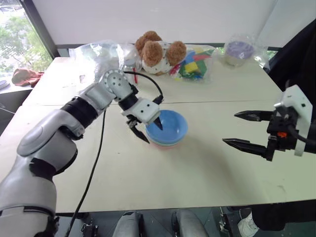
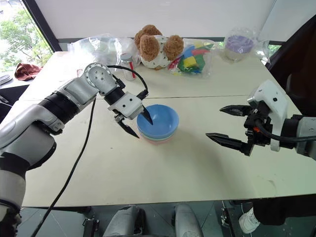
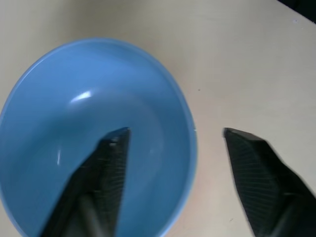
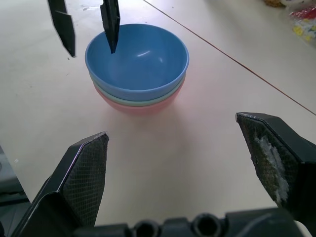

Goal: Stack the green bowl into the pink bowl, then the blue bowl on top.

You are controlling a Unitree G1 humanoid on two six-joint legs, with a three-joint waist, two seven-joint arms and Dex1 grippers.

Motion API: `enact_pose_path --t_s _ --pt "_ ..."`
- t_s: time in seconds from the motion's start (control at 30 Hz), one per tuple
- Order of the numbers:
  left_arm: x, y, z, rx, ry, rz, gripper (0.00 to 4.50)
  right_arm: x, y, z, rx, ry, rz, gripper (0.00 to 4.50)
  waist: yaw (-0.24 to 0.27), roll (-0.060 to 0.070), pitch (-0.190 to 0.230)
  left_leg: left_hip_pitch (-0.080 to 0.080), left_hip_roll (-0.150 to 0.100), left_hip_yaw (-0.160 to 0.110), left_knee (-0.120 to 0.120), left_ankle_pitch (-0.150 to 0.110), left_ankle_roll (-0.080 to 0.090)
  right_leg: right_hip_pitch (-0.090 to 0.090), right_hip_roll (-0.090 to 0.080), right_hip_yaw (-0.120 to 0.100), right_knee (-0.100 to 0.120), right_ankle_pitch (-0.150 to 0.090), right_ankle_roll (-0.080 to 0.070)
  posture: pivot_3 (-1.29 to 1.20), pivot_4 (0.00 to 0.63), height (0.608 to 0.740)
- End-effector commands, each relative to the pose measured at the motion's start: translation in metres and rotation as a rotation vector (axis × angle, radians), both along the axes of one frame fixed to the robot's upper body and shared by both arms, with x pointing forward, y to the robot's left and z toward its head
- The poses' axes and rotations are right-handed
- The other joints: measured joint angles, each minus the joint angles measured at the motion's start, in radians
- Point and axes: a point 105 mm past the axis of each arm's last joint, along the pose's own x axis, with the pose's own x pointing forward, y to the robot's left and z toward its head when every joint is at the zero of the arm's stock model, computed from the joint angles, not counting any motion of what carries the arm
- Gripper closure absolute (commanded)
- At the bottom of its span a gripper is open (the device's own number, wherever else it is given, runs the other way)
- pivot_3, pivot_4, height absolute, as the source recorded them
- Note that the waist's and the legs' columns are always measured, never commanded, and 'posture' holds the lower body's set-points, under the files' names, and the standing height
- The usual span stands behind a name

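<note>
Bare table (image 1: 163,182) around stacked pink bowl (image 4: 140,106), green bowl (image 4: 148,100), blue bowl (image 4: 143,64); both jaws released.

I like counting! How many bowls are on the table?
3, all in one stack: the pink bowl at the bottom, the green bowl in the middle, the blue bowl on top.

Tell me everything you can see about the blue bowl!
The blue bowl is round, smooth and plain sky-blue, looks like shiny plastic, and is empty. It sits upright on top of the stack, nested inside the green bowl, which sits in the pink bowl, on the pale table. The left claw is open around its rim: one black finger inside, the other outside.
</note>
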Motion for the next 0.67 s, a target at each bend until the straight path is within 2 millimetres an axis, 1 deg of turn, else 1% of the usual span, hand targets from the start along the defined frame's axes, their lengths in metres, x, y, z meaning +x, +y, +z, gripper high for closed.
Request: enact_pose_path --t_s 0.03,0.13,0.2,0.3,0.37,0.43,0.5,0.53,0.6,0.67 --pt "0.006 0.003 0.039 -0.133 -0.027 0.064 0.09 -0.001 0.001 0.006 -0.001 -0.039 0.008 0.0 0.001 0.0 0.0 0.0 0.0 0.0 0.0 0.0 0.0 0.0 0.0 0.0 0.0 0.0 0.0 0.0 0.15 0.74" --pt "0.013 0.021 0.062 -0.251 0.003 0.19 0.09 0.001 0.0 0.002 0.001 -0.03 0.006 0.0 0.0 0.0 0.0 0.0 -0.001 0.0 0.0 0.0 0.0 0.0 0.0 0.0 0.0 0.0 0.0 0.0 0.15 0.74" --pt "0.014 0.037 0.074 -0.326 0.033 0.263 0.09 0.003 -0.002 0.0 0.003 -0.021 0.006 0.0 -0.003 0.0 0.0 0.0 0.0 0.0 0.0 0.0 0.0 0.0 0.0 0.0 0.0 0.0 0.0 0.0 0.15 0.74" --pt "0.008 0.059 0.081 -0.397 0.073 0.356 0.09 0.006 -0.002 -0.005 0.006 -0.005 0.016 0.0 -0.005 0.0 0.0 0.0 0.001 0.0 -0.001 0.0 0.0 0.0 0.001 0.0 0.0 0.0 0.0 0.0 0.15 0.74" --pt "0.003 0.07 0.082 -0.451 0.11 0.423 0.09 0.009 -0.002 -0.009 0.004 0.006 0.03 0.0 -0.003 0.0 0.0 0.0 0.001 0.0 -0.001 0.0 0.0 0.0 0.0 -0.001 0.0 0.0 0.0 0.0 0.15 0.74" --pt "-0.005 0.083 0.079 -0.516 0.151 0.513 0.09 0.013 0.001 -0.014 -0.001 0.019 0.054 0.0 -0.004 0.0 0.0 0.0 0.001 0.0 0.0 0.0 0.0 0.0 0.0 -0.001 0.0 0.0 0.0 0.0 0.15 0.74" --pt "-0.014 0.096 0.068 -0.571 0.185 0.626 0.09 0.016 0.007 -0.019 -0.002 0.032 0.087 0.0 -0.007 0.0 0.0 0.0 0.001 0.0 0.0 0.0 0.0 0.0 -0.002 0.0 0.0 0.0 0.0 0.0 0.15 0.74" --pt "-0.02 0.102 0.06 -0.581 0.201 0.677 0.09 0.018 0.01 -0.02 -0.002 0.034 0.101 0.0 -0.005 0.0 0.0 0.0 0.001 0.0 0.0 0.0 0.0 0.0 -0.002 0.0 0.001 0.0 0.0 0.0 0.15 0.74" --pt "-0.031 0.111 0.048 -0.585 0.222 0.762 0.09 0.021 0.013 -0.021 0.003 0.033 0.115 0.0 -0.005 0.0 0.0 0.0 0.002 0.0 0.0 0.001 -0.001 0.0 -0.002 -0.001 0.0 0.0 0.0 0.0 0.15 0.74" --pt "-0.041 0.116 0.041 -0.598 0.246 0.824 0.09 0.024 0.015 -0.02 0.005 0.033 0.129 0.0 -0.004 0.0 0.0 0.0 0.003 0.0 0.0 0.001 -0.001 0.0 -0.003 -0.001 0.001 0.0 0.0 0.0 0.15 0.74"
